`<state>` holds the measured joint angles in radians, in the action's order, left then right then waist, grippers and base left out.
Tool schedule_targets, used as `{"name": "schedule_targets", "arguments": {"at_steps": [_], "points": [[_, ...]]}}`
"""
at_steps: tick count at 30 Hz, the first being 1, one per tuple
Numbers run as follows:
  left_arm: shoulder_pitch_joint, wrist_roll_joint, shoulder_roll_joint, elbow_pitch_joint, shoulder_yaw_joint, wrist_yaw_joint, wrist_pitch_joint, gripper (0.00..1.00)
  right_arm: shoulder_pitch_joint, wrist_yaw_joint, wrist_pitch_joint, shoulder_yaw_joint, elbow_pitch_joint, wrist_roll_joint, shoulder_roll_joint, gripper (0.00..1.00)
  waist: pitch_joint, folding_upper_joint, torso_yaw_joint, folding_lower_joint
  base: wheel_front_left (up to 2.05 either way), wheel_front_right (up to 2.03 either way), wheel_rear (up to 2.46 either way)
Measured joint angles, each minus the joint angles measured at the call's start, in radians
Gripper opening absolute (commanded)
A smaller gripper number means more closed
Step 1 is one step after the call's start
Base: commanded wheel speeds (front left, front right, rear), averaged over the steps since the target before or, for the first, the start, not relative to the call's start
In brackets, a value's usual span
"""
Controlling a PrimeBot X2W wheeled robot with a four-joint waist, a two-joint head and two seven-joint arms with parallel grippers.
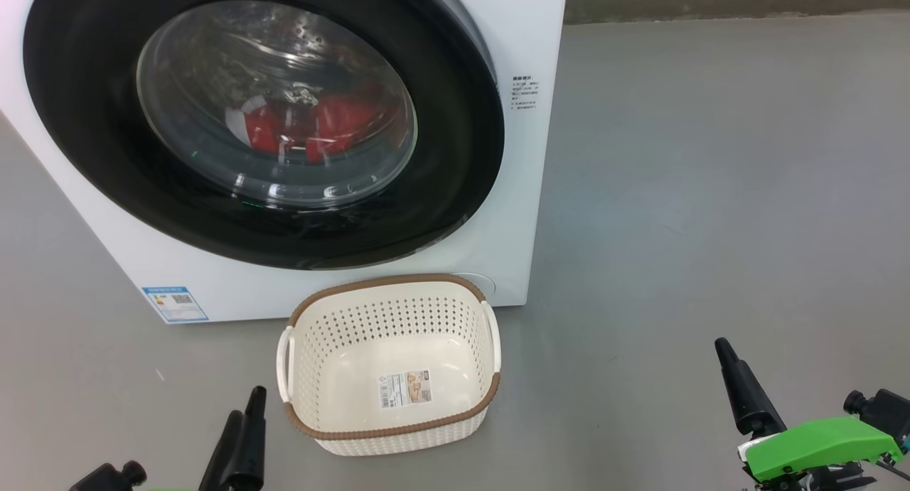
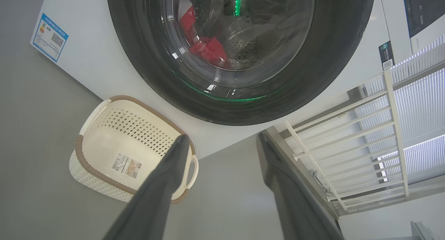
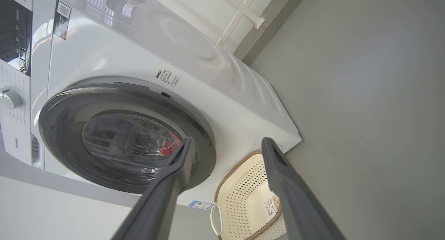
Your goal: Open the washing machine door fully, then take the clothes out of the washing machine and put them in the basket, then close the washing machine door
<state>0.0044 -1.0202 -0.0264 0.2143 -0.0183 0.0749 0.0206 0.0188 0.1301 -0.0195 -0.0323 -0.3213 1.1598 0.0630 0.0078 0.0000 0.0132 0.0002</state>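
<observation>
Head view: clothes in washing machine, label in basket, left tool and right tool spread.

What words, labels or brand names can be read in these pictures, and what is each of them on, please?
"Hisense", small, probably so: brand mark on the washing machine front.
Blue label low on that front: too small to read.
Black print beside the door: too small.
Paper label inside the basket: too small.
Control panel and QR sticker: blurred.
</observation>
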Motion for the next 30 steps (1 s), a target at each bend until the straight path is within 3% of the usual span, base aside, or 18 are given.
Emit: {"name": "schedule_targets", "arguments": {"at_steps": [30], "points": [[0.038, 0.362, -0.023, -0.067, 0.058, -0.069, 0.087, 1.00, -0.020, 0.000, -0.086, 0.046, 0.012, -0.285, 0.028, 1.00, 0.000, 0.0000, 0.005, -0.0001, 0.00, 0.00, 0.00]]}}
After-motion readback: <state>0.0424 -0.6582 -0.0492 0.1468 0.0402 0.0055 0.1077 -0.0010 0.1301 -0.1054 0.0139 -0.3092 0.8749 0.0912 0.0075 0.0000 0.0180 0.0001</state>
